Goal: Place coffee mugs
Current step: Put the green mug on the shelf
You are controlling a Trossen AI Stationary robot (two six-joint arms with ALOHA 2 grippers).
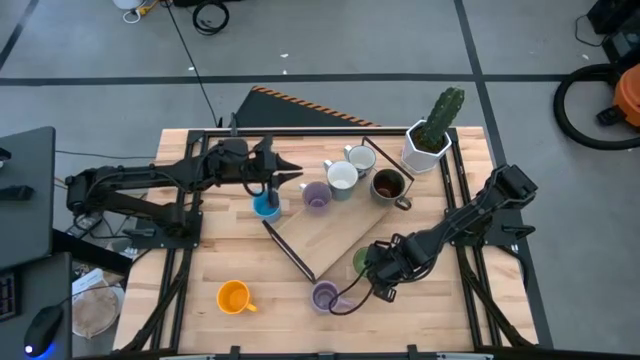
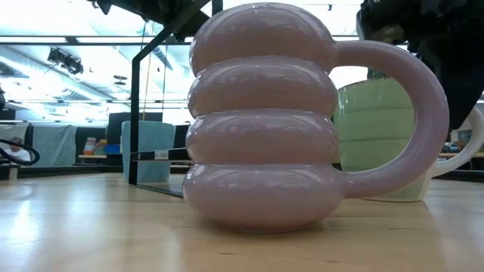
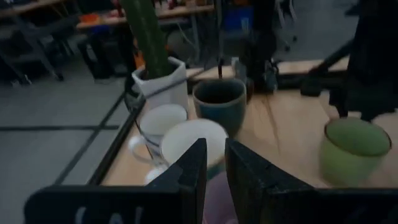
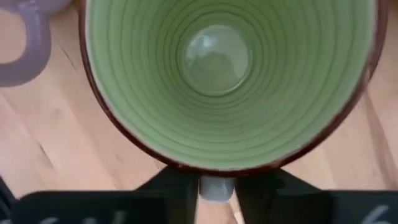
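Note:
My right gripper (image 4: 217, 186) is shut on the green mug (image 1: 362, 262), which stands near the table's front centre. One lilac mug (image 2: 261, 121) stands on its base just in front of it, with its handle (image 2: 423, 113) toward the green mug (image 2: 374, 140). My left gripper (image 3: 214, 165) is up high near the second lilac mug (image 1: 316, 197), and its fingers stand a narrow gap apart. The blue mug (image 1: 266, 206) sits under the left arm. Two white mugs (image 1: 342, 176), (image 1: 360, 158) and the dark brown mug (image 1: 388, 185) stand in a cluster. The orange mug (image 1: 233, 297) stands alone at front left. My left gripper has nothing between its two fingers. My right gripper pinches the green mug's handle (image 4: 216, 186) between its two fingers, coming from the table's right side. The mug is upright, its open mouth (image 4: 224, 74) facing up.
A white faceted pot with a cactus (image 1: 430, 140) stands at the far right corner. Thin black rods (image 1: 290, 250) run slanting across the boards between the mugs. Black rails (image 1: 300, 130) border the table's far edge and sides. A dark cable (image 1: 345, 300) loops by the front lilac mug.

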